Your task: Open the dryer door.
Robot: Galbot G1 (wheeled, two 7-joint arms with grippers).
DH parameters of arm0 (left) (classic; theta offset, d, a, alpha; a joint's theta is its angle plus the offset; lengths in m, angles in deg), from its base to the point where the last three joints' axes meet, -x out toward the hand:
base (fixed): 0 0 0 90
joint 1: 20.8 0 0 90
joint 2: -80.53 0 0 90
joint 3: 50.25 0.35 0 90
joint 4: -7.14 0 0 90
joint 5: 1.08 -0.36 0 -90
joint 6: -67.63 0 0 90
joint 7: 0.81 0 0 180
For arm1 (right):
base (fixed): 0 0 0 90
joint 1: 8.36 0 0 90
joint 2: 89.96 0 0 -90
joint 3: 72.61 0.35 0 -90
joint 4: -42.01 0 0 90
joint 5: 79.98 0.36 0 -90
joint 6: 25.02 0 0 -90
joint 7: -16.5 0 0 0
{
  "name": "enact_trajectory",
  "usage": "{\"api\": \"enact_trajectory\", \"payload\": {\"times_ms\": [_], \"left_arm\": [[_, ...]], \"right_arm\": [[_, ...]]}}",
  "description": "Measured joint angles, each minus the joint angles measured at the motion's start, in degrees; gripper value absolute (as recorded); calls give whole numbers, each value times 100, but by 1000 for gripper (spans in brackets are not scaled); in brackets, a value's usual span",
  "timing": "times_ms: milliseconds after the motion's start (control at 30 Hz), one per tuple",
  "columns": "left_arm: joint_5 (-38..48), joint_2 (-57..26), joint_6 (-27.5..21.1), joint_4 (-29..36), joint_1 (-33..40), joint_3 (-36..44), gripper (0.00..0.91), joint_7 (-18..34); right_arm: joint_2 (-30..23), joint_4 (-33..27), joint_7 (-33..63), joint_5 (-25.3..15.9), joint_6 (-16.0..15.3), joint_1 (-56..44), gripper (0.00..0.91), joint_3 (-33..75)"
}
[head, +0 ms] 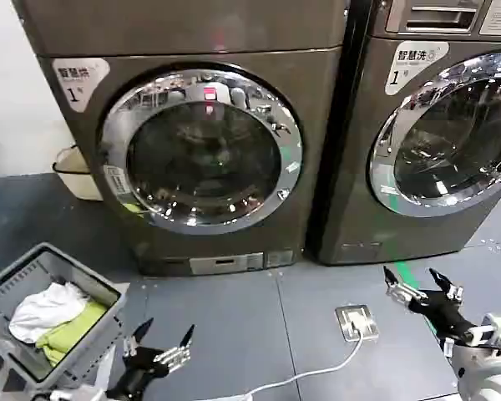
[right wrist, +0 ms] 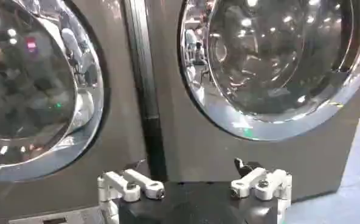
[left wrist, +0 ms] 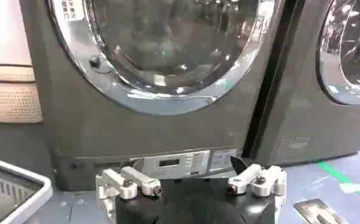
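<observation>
Nearest the robot, low over the dark floor, the left gripper (head: 163,338) hangs with its fingers spread apart and holding nothing, just beside a grey laundry basket (head: 88,355) with white and green cloth in it. Across the floor on the other side, the right gripper (head: 419,284) hovers with its fingers likewise parted and empty, near a small metal floor plate (head: 356,322) with a white cable (head: 301,378) running from it. Between both grippers and the machines lies a bare stretch of floor.

Farther off, the dryer door (head: 202,150) sits shut in the front of the left machine, its chrome rim flush against the grey panel, a pink reflection at its top. A second chrome-rimmed door (head: 447,138) is on the neighbouring machine, with a dark gap between the two cabinets.

From the left wrist, the lower rim of the dryer door (left wrist: 168,91) shows, and a small control panel (left wrist: 177,163) beneath it. From the right wrist, both doors flank the dark seam (right wrist: 142,91).
</observation>
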Motion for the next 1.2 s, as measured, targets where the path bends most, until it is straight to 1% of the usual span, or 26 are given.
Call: {"api": "enact_trajectory", "payload": {"times_ms": [67,167,200,333,400,467,533,733,1033,1200], "left_arm": [[0,-1,-5,12,-5,0,907,0],[-1,-8,-16,41,-21,1,907,0],[-1,-9,-21,56,-25,2,907,-1],[-17,-11,-31,119,-48,3,907,-2],[-23,-6,-39,146,-57,5,907,-4],[-36,-3,-41,171,-70,9,907,-6],[-40,-1,-42,186,-86,9,907,-7],[-47,13,-42,250,-108,-9,907,-11],[-104,30,-29,296,-131,0,907,-21],[-136,47,-23,295,-134,5,907,-28]], "right_arm": [[40,-39,-178,-52,92,-7,907,-31],[100,-61,-362,-24,182,25,907,-100],[116,-85,-446,-8,264,43,907,-121],[212,-188,-522,13,404,150,907,-206],[273,-241,-622,15,531,205,907,-237],[385,-331,-752,106,687,285,907,-251],[522,-419,-850,148,772,365,907,-280],[883,-644,-927,193,914,599,907,-471],[1460,-1071,-972,601,1303,1157,907,-1154],[1793,-1294,-936,821,1322,1531,907,-1610]]}}
